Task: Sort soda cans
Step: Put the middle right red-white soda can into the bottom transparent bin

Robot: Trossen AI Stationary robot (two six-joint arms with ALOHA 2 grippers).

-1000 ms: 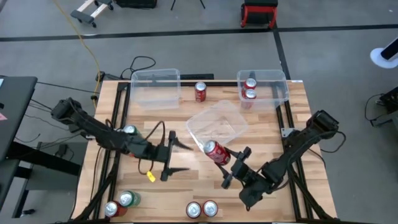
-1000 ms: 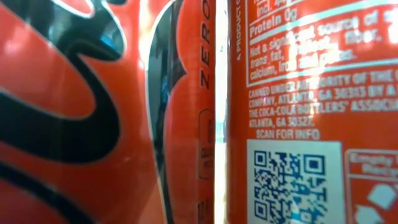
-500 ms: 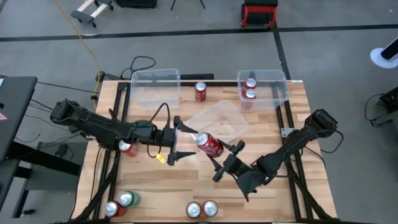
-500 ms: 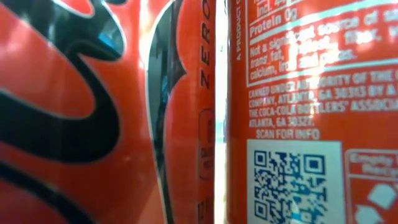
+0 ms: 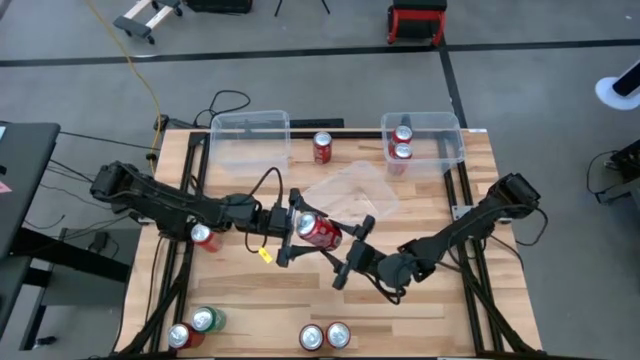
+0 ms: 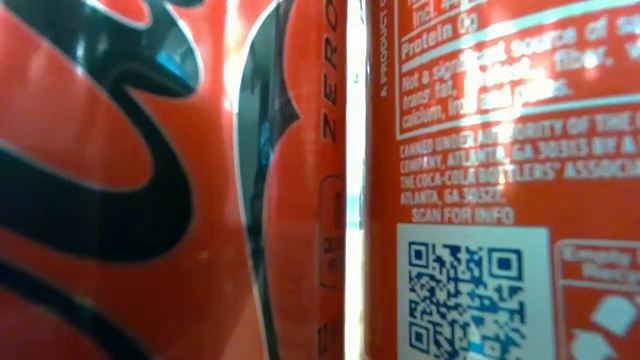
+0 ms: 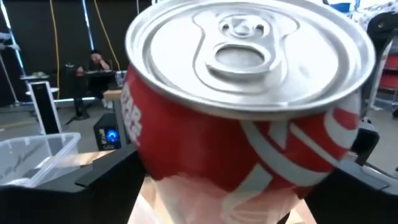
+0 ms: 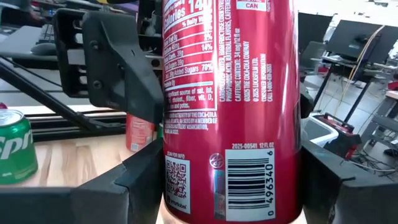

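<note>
1. High view, main item: red aluminium soda can with a silver top, lying tilted above the middle of the wooden table, silver end towards my left arm.
2. My right gripper: clamped on that red soda can at its base end. The right wrist view shows its body upright between my two dark fingers.
3. My left gripper: fingers spread apart, one on each side of the can's silver end. The left wrist view shows the lid filling the space between them. I cannot tell whether they touch it.
4. Clear plastic rectangular bin, far left.
5. Clear plastic rectangular bin, far right, holding two red cans.
6. Third clear plastic bin, tilted, mid-table beyond the grippers.
7. One red can standing between the two far bins.
8. One red can beside my left arm.
9. Near edge, left: green can touching a red can.
10. Near edge, centre: pair of red cans, side by side; these fill the low view.
</note>
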